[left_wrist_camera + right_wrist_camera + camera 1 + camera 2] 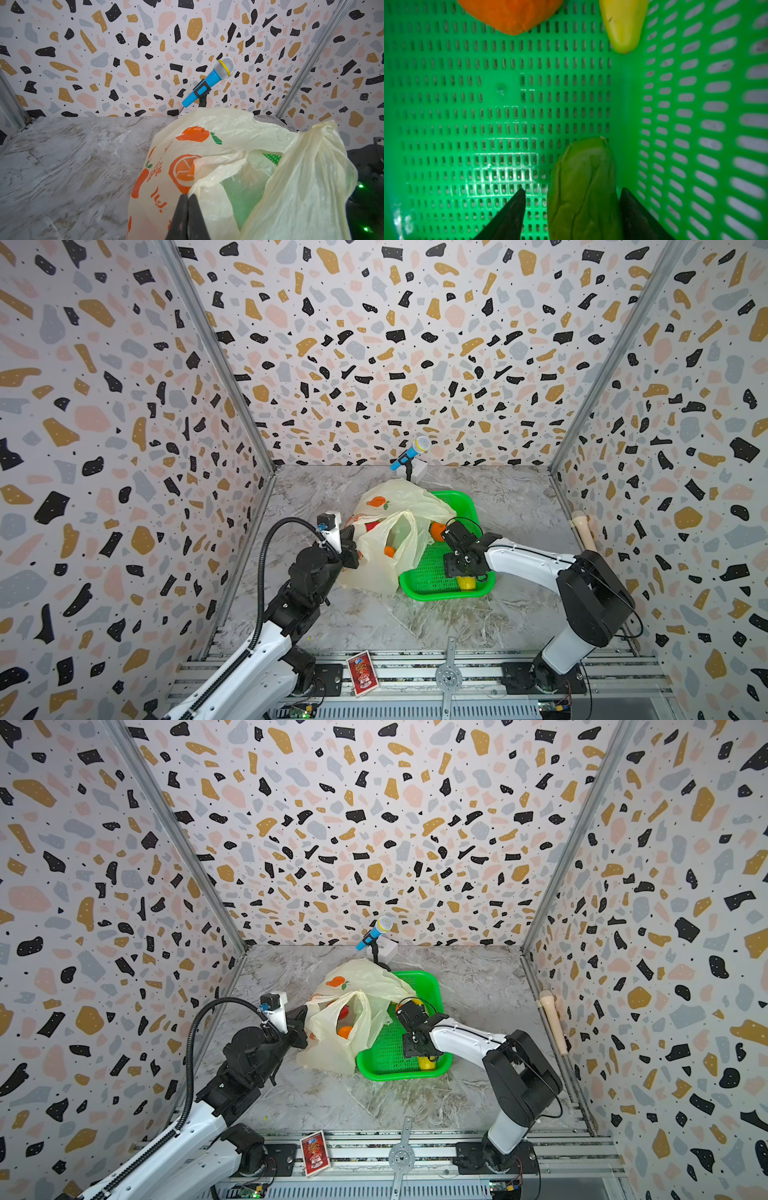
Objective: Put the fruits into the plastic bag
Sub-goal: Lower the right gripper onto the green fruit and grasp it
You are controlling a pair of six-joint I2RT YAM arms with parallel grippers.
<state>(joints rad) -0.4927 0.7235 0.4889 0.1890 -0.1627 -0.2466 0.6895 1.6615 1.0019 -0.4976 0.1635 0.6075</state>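
Green fruit (581,166) between spread jaws of right gripper (572,189), on basket (695,104) floor; orange (512,14) and mango (623,25) farther off in basket. Left gripper (188,195) pressed together, pinching plastic bag (415,499) edge. Bag at centre of both top views, basket just right, partly under bag.

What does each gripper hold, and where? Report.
Left gripper pinches the cream-yellow plastic bag at its mouth rim. Right gripper holds nothing; open jaws straddle the bumpy green fruit.

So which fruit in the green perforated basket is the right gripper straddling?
The ridged green fruit, flanked by the right gripper; the orange fruit and yellow-green mango lie farther off.
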